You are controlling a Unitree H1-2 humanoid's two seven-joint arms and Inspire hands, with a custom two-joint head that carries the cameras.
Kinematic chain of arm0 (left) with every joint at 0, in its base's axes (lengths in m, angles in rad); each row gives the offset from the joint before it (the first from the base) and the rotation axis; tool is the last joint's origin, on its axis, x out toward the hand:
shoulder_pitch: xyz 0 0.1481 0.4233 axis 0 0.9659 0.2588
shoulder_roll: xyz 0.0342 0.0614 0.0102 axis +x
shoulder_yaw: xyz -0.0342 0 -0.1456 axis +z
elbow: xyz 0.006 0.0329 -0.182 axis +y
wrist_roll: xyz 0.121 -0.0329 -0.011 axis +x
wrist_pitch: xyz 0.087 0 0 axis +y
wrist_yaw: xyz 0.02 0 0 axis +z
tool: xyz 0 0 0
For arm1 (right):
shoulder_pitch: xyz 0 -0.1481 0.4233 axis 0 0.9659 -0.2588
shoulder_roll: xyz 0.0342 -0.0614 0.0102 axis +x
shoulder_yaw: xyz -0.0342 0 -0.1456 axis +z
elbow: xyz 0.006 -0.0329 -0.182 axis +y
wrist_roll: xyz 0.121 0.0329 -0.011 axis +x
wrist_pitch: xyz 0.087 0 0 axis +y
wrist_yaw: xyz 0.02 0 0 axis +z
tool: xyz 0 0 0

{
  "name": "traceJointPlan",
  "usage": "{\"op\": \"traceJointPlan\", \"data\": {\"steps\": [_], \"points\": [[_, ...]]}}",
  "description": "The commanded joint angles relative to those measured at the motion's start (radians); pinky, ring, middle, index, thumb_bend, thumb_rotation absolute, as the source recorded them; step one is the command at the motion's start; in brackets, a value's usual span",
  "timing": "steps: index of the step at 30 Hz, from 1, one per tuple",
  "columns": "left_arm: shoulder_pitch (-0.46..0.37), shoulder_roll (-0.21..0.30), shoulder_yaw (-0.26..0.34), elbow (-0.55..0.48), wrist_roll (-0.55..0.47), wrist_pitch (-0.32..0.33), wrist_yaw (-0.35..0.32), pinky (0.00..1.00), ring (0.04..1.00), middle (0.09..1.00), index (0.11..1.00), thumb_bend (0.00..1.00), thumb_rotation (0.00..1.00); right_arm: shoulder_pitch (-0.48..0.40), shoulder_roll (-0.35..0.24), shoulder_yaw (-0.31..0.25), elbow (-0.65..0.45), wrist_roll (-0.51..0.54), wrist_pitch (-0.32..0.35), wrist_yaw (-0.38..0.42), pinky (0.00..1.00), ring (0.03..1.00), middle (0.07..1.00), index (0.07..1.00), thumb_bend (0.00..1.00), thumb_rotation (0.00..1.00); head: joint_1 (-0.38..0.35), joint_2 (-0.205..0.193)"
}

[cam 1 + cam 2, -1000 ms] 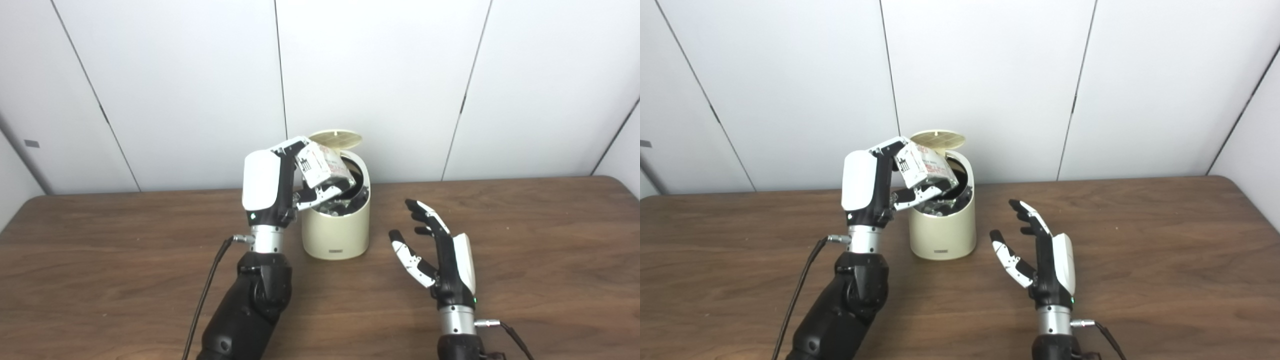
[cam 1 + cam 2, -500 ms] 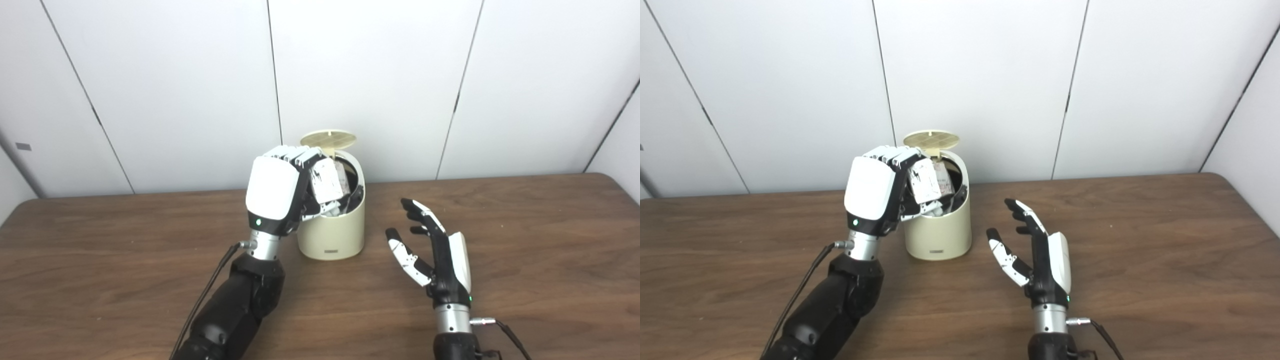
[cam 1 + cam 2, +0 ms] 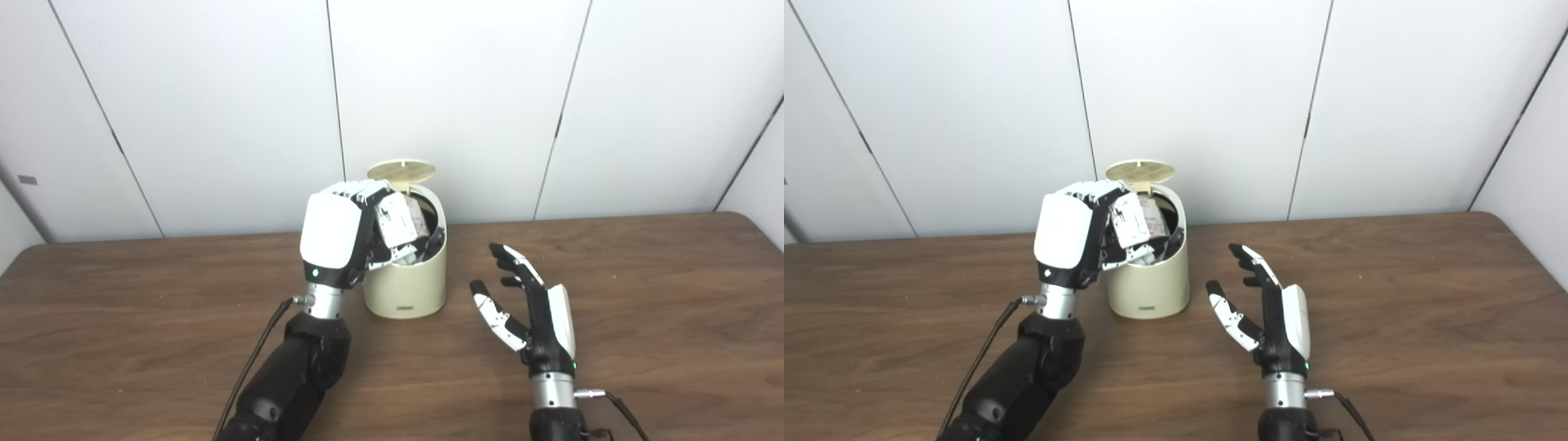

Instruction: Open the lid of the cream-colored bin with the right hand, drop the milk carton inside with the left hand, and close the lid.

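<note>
At the centre of the left eye view, the cream-colored bin (image 3: 404,278) stands with its lid (image 3: 401,170) tipped up, leaving the mouth free. The left hand (image 3: 334,239) curls its fingers around the milk carton (image 3: 401,220), tilted over the rim, seemingly ready to drop. In the right eye view, lower centre, the right hand (image 3: 1274,312) waits with fingers spread, holding nothing, near the bin, likely placed to close the lid.
</note>
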Motion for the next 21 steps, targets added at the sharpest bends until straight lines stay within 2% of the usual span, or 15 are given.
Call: {"op": "traceJointPlan", "data": {"steps": [1,3,5,6,7,9,13,21], "points": [[-0.045,0.010,-0.001,-0.027,0.009,-0.004,0.002,0.41,0.400,0.455,0.508,0.52,0.00,0.032,0.015,0.016,0.038,-0.005,-0.048,-0.017,0.68,0.786,0.799,0.786,0.21,0.44,-0.001,0.001],[-0.043,0.014,-0.005,-0.034,0.014,0.010,-0.018,0.41,0.406,0.460,0.510,0.52,0.00,0.033,0.017,0.016,0.036,-0.007,-0.043,-0.017,0.68,0.785,0.799,0.786,0.21,0.43,-0.001,0.003],[-0.039,0.018,-0.007,-0.045,0.013,0.025,-0.051,0.41,0.412,0.451,0.492,0.52,0.07,0.033,0.017,0.017,0.034,-0.008,-0.039,-0.017,0.68,0.784,0.799,0.785,0.22,0.43,-0.002,0.004],[-0.037,0.020,-0.008,-0.054,0.012,0.034,-0.071,0.41,0.423,0.463,0.509,0.75,0.27,0.033,0.017,0.017,0.033,-0.007,-0.040,-0.016,0.68,0.784,0.799,0.785,0.22,0.45,-0.002,0.006],[-0.034,0.021,-0.009,-0.061,0.011,0.043,-0.090,0.40,0.432,0.476,0.529,0.90,0.43,0.034,0.018,0.016,0.032,-0.005,-0.038,-0.014,0.68,0.785,0.800,0.785,0.22,0.45,-0.002,0.006],[-0.031,0.022,-0.010,-0.073,0.011,0.057,-0.115,0.39,0.448,0.497,0.556,0.98,0.52,0.034,0.019,0.016,0.030,-0.005,-0.032,-0.012,0.68,0.786,0.801,0.787,0.22,0.46,-0.002,0.006],[-0.028,0.023,-0.011,-0.084,0.012,0.076,-0.136,0.41,0.485,0.539,0.597,1.00,0.56,0.033,0.020,0.019,0.027,-0.015,-0.021,-0.013,0.68,0.785,0.801,0.788,0.22,0.48,-0.003,0.005],[-0.022,0.021,-0.010,-0.092,0.008,0.098,-0.162,0.45,0.529,0.591,0.642,1.00,0.55,0.034,0.021,0.017,0.023,-0.004,-0.019,-0.006,0.68,0.790,0.805,0.791,0.22,0.48,-0.004,0.006]]}}
